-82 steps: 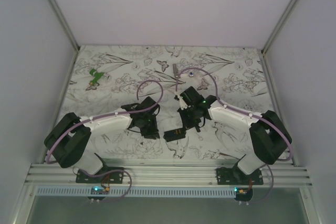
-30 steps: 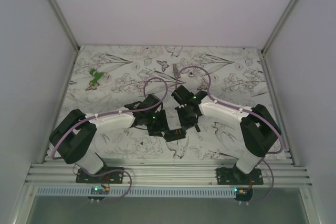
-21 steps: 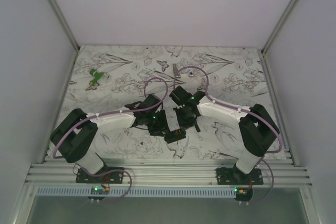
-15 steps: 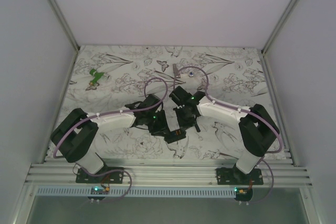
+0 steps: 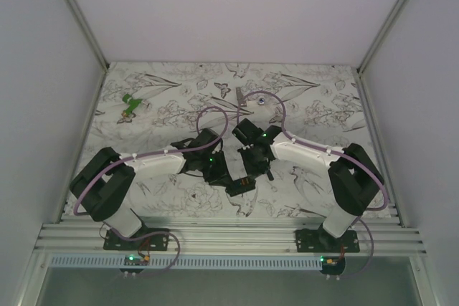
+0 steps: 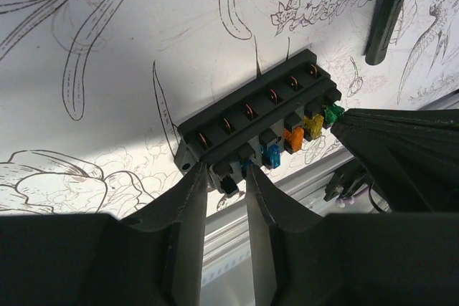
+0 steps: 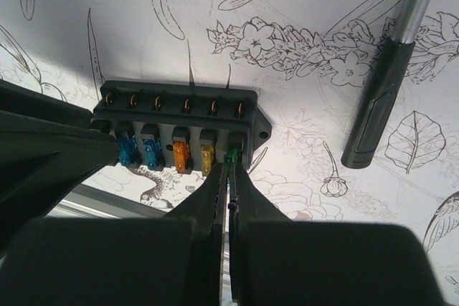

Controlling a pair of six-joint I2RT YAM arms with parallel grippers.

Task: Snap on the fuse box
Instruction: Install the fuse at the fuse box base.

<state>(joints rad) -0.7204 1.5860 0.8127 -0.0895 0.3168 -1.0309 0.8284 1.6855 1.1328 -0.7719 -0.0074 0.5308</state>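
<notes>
Left claw (image 6: 226,174) partly spread about fuse box (image 6: 251,116) end, frame centre; right claw (image 7: 229,167) pressed together at green fuse (image 7: 231,155).

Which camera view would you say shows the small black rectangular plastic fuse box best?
Right wrist: the fuse box faces the camera, coloured fuses in a row. Left wrist shows it tilted; top external, just a small dark shape.

Your top camera looks down from high up, far away. Your two wrist cameras look down from very close. All three show the fuse box (image 6: 254,123) near the middle.
</notes>
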